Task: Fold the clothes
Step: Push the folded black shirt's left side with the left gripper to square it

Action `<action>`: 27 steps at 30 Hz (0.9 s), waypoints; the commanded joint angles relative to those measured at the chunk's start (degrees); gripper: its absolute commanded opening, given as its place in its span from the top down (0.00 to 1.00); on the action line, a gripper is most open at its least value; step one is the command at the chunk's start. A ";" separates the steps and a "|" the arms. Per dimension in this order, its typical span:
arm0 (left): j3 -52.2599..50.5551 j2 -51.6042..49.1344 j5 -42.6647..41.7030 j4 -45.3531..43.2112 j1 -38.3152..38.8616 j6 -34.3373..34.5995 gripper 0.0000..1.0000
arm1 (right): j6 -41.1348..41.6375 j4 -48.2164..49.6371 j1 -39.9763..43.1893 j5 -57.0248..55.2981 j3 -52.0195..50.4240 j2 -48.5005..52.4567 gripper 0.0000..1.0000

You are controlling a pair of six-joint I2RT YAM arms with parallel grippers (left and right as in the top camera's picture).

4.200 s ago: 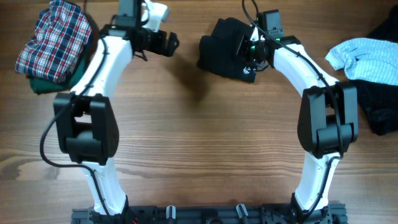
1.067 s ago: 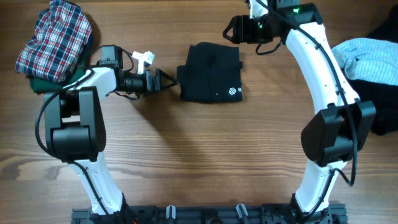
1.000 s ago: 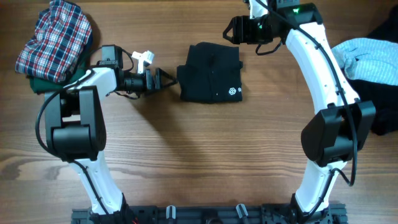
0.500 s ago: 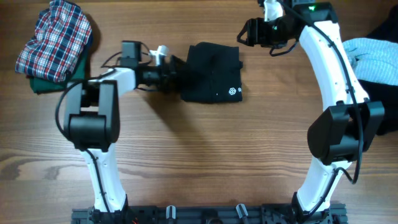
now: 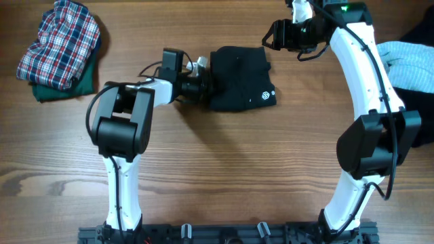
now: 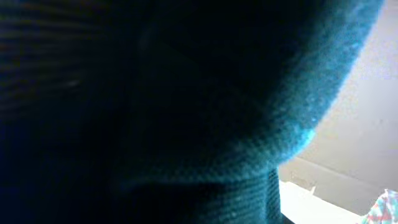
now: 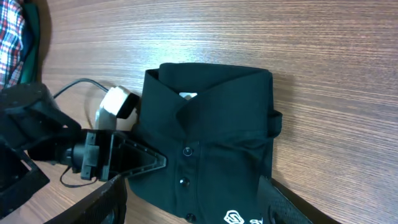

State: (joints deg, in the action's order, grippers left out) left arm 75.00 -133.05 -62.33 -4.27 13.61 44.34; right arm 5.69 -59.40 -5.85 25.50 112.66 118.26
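Note:
A folded black shirt [image 5: 241, 85] with a small white logo lies on the wooden table at the back centre. My left gripper [image 5: 205, 87] lies low on the table, pressed against the shirt's left edge. Dark fabric [image 6: 155, 93] fills the left wrist view and hides its fingers. From the right wrist view, the left gripper [image 7: 158, 160] touches the shirt [image 7: 217, 137] at its left side. My right gripper [image 5: 271, 35] hangs above the shirt's back right corner. It stands open [image 7: 199, 208] with nothing between its fingers.
A bundled plaid shirt [image 5: 61, 41] rests on a green garment [image 5: 57, 91] at the back left. A light blue striped garment [image 5: 410, 64] and a dark one [image 5: 417, 115] lie at the right edge. Both arm bases stand at the table's front.
My left gripper has travelled right, reached the black shirt's left edge, and the shirt has slid a little to the right. The right arm has shifted slightly right and opened.

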 commanded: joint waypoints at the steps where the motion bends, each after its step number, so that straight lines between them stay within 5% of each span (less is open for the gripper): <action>1: -2.99 -5.01 11.65 0.87 0.42 1.60 0.73 | -1.25 -0.26 -0.07 0.96 1.36 -1.92 0.32; 5: -2.99 -4.98 11.61 -1.51 0.35 1.60 0.95 | -1.81 -0.26 -0.07 0.94 1.36 -1.92 0.32; 27: 1.64 5.53 5.99 -3.65 -6.27 -0.85 0.96 | -1.01 1.53 0.35 -12.68 1.33 -1.57 0.25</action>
State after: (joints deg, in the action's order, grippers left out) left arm 75.85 -131.98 -57.78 -7.75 7.73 45.12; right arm 4.27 -58.46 -5.80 15.75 112.66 118.26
